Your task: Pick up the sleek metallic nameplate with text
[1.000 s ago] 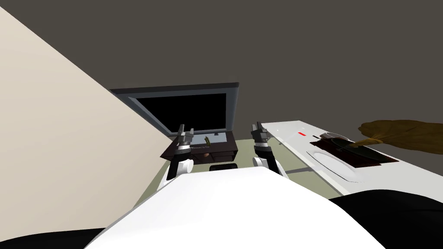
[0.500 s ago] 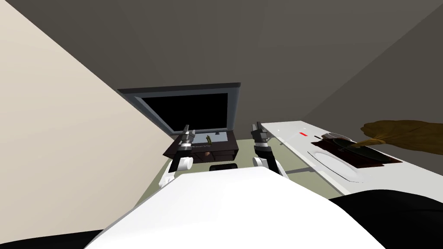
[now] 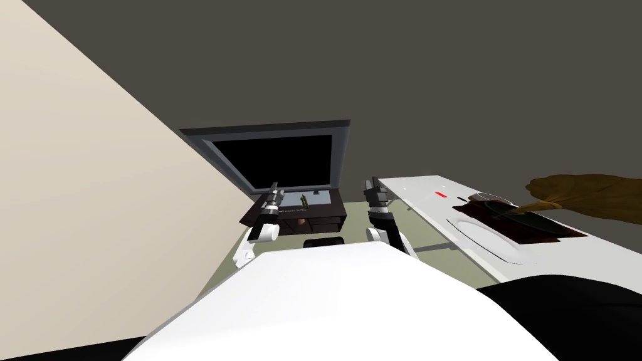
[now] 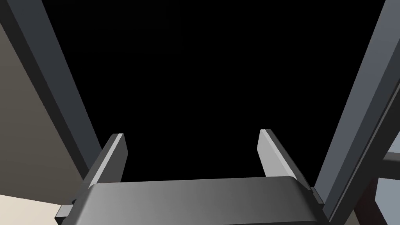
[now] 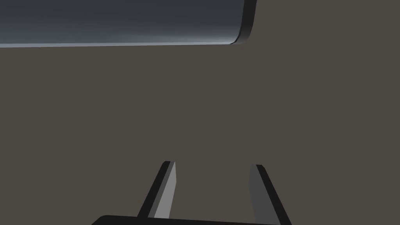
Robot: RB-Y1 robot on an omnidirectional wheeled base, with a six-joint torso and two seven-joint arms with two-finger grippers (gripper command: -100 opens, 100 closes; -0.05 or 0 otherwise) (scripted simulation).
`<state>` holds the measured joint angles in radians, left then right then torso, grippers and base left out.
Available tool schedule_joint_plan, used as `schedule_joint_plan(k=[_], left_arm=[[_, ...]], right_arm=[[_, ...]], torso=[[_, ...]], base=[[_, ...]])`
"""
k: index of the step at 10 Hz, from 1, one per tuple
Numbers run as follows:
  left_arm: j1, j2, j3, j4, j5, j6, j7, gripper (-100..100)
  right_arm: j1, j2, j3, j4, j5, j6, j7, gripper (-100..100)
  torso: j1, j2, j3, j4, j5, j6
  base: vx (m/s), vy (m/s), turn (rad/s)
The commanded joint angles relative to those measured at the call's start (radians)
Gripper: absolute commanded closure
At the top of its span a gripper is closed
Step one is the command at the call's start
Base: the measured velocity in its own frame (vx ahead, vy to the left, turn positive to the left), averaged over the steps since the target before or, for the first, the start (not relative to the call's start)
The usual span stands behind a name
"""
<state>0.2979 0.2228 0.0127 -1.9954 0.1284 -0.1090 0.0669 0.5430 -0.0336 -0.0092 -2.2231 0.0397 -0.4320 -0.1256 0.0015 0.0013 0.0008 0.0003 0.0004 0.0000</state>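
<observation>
Nameplate [image 3: 291, 212] is just a thin pale strip lying on top of the dark table [image 3: 326, 216], toward the front edge, and it's too small to read any lettering. A little green thing [image 3: 305, 200] stands further back on the table. Left gripper [image 3: 273, 191] hangs over the table's left end, fingers spread wide and empty, facing the black TV screen behind the table. Right gripper [image 3: 373, 188] is just off the table's right side, fingers apart, holding nothing.
</observation>
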Motion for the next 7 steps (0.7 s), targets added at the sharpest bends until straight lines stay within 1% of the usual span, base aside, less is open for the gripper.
schedule_joint_plan(k=[1,2,3,4,5,6,7], left_arm=[[-0.009,0.008,0.005,0.012,0.002,0.041,-0.004,-100],[-0.037,0.019,0.014,0.048,0.005,0.075,-0.013,-100],[-0.037,0.019,0.014,0.048,0.005,0.094,-0.013,-100],[-0.067,0.03,0.023,0.086,0.008,0.133,-0.021,-100],[-0.067,0.03,0.023,0.086,0.008,0.149,-0.021,-100],[-0.097,0.039,0.031,0.124,0.011,0.186,-0.029,-100],[-0.097,0.039,0.031,0.126,0.011,0.204,-0.029,-100]], right_arm=[[0.0,0.0,0.0,0.0,0.0,0.0,0.0,0],[0.0,0.0,0.0,0.0,0.0,0.0,0.0,0],[0.0,0.0,0.0,0.0,0.0,0.0,0.0,0],[0.0,0.0,0.0,0.0,0.0,0.0,0.0,0],[0.0,0.0,0.0,0.0,0.0,0.0,0.0,0],[0.0,0.0,0.0,0.0,0.0,0.0,0.0,0],[0.0,0.0,0.0,0.0,0.0,0.0,0.0,0]], torso=[[0.0,0.0,0.0,0.0,0.0,0.0],[0.0,0.0,0.0,0.0,0.0,0.0],[0.0,0.0,0.0,0.0,0.0,0.0],[0.0,0.0,0.0,0.0,0.0,0.0],[0.0,0.0,0.0,0.0,0.0,0.0],[0.0,0.0,0.0,0.0,0.0,0.0],[0.0,0.0,0.0,0.0,0.0,0.0]], base=[[-0.025,0.021,0.014],[-0.031,0.026,0.022],[-0.023,0.02,0.01],[-0.026,0.023,0.018],[-0.017,0.021,0.008],[-0.017,0.02,0.023],[-0.018,0.016,0.004]])
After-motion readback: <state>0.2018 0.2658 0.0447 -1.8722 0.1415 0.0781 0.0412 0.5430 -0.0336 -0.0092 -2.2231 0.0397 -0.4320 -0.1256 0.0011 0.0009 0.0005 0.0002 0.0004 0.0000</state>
